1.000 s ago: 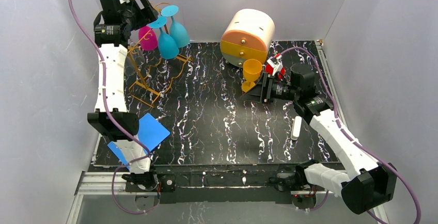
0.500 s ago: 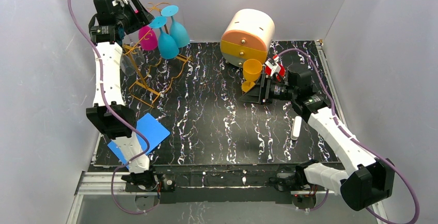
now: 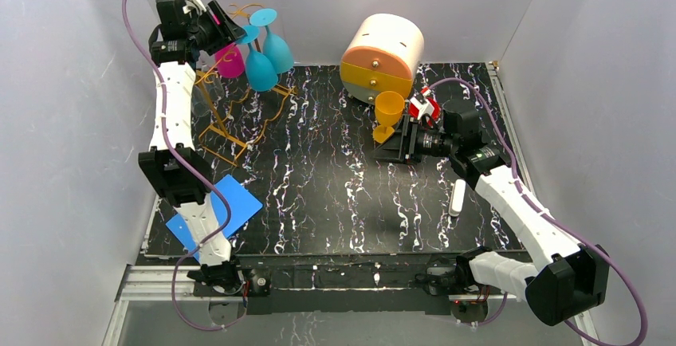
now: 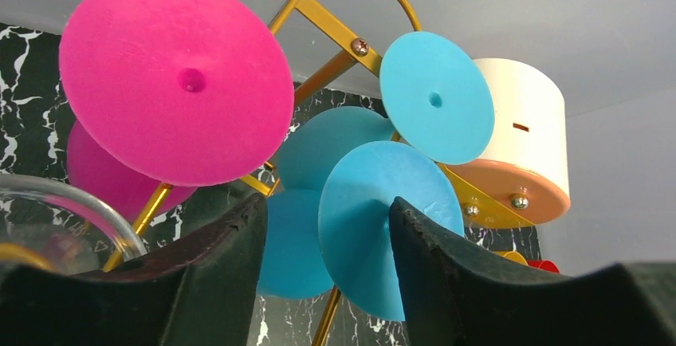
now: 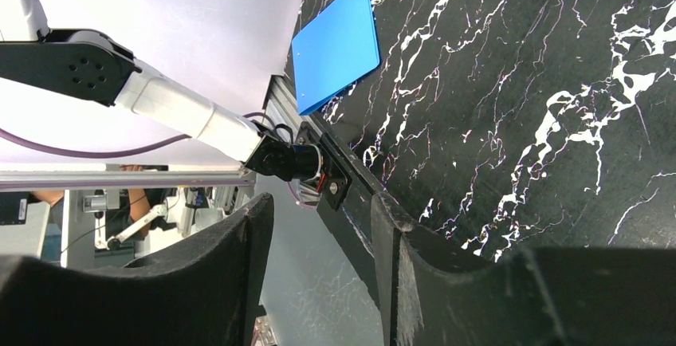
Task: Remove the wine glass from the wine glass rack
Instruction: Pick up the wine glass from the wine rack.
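The thin gold wine glass rack [image 3: 222, 133] stood at ten o'clock on the surface [image 3: 335, 202], with a pink glass [image 3: 229, 60] and blue glasses [image 3: 260, 68] hanging upside down. The left wrist view showed their flat feet beyond the parted left fingers [image 4: 211, 282]; there we lost the rack's base. The right fingers [image 5: 219, 282] stood apart, empty.

Left wrist view peers down from close beside the wine glass rack [image 4: 327, 75]. Top view looks steeply down from the near side, rack at far left. Right wrist view, low, faces the blue sheet [image 5: 336, 43] lying nearer than the rack; top view shares both
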`<action>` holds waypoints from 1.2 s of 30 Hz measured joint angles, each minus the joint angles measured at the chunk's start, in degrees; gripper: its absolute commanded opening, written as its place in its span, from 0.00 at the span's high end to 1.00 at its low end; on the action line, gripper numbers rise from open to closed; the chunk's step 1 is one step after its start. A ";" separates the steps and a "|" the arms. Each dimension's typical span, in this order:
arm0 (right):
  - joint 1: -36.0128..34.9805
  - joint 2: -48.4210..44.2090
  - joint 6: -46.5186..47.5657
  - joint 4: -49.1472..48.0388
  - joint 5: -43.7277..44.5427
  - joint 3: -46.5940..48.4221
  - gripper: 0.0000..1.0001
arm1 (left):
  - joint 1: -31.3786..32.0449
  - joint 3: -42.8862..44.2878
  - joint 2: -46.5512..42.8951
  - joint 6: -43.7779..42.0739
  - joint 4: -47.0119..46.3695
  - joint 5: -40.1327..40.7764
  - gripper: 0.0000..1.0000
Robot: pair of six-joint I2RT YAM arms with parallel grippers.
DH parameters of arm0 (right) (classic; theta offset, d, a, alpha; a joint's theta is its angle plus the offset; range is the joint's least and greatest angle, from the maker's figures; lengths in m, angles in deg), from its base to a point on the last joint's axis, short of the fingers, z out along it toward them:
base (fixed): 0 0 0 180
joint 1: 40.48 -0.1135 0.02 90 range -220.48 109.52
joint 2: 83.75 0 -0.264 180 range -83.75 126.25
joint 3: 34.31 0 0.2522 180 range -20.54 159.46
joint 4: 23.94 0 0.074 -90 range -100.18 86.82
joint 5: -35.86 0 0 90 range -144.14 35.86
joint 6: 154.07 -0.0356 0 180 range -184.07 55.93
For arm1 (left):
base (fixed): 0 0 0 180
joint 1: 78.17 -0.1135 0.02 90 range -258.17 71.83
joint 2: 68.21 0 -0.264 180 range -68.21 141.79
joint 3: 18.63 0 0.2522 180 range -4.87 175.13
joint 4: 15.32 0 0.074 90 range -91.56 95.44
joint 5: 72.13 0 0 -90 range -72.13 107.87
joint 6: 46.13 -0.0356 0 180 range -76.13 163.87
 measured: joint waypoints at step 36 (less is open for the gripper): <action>0.00 2.91 -2.36 1.27 0.59 0.00 0.44 | -0.28 -13.18 -6.84 7.34 -15.02 -3.65 0.99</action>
